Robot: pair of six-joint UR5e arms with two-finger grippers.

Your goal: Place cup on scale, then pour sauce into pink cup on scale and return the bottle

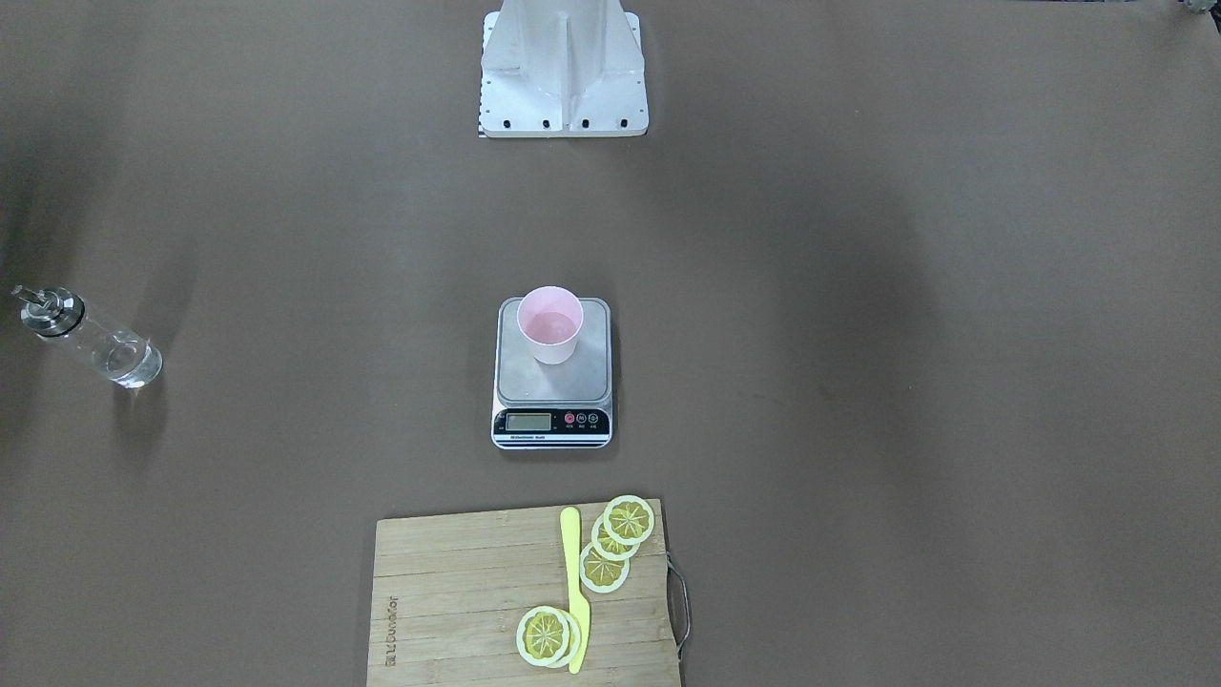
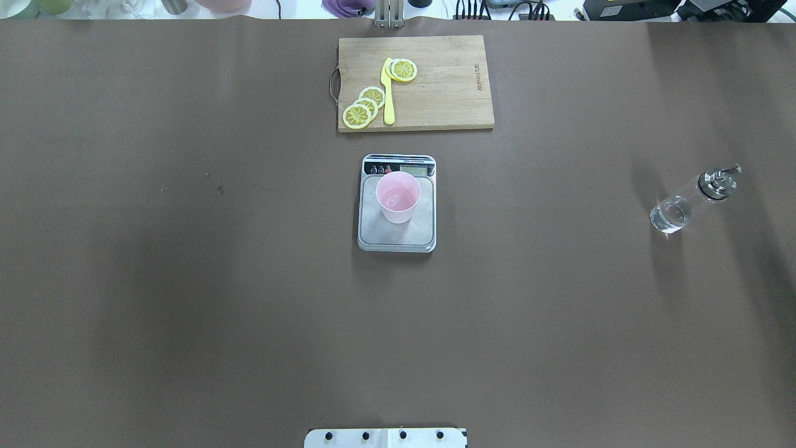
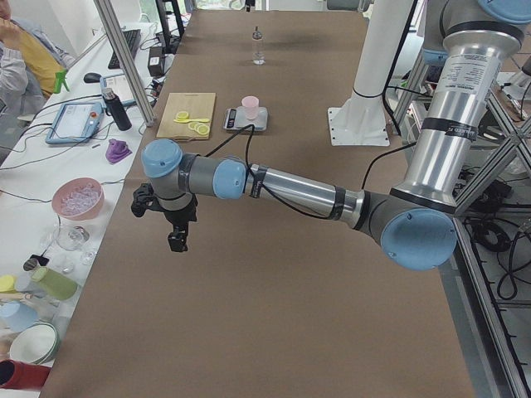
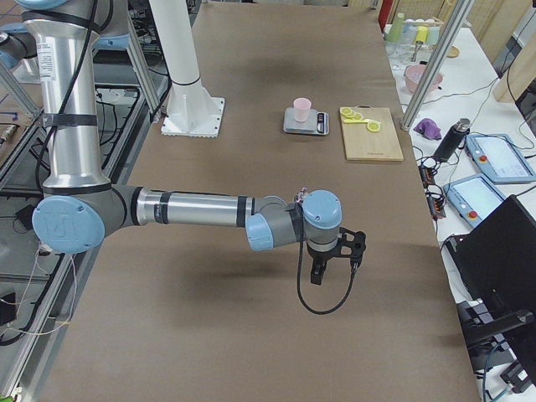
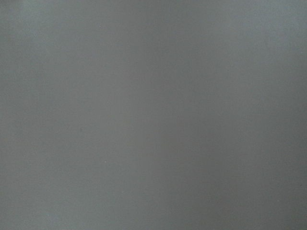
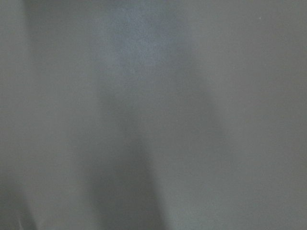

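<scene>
Standing on the scale (image 2: 397,235) at the centre of the overhead view, the cup (image 2: 398,196) is placed for weighing. The bottle (image 2: 688,203) stands upright at the far right, seemingly returned. The left gripper (image 3: 176,239) and the right gripper (image 4: 333,264) hang well apart from both; their jaws are spread wide.

On my bench (image 1: 906,401) lies a bamboo cutting board (image 1: 458,592). A yellow knife (image 1: 575,592) rests on it, with three overlapping lemon slices (image 1: 610,544) beside its handle and a pair of slices (image 1: 544,634) touching its blade.

Lettering on the scale (image 1: 539,386) and cutting board (image 1: 458,592) is too small to read.
</scene>
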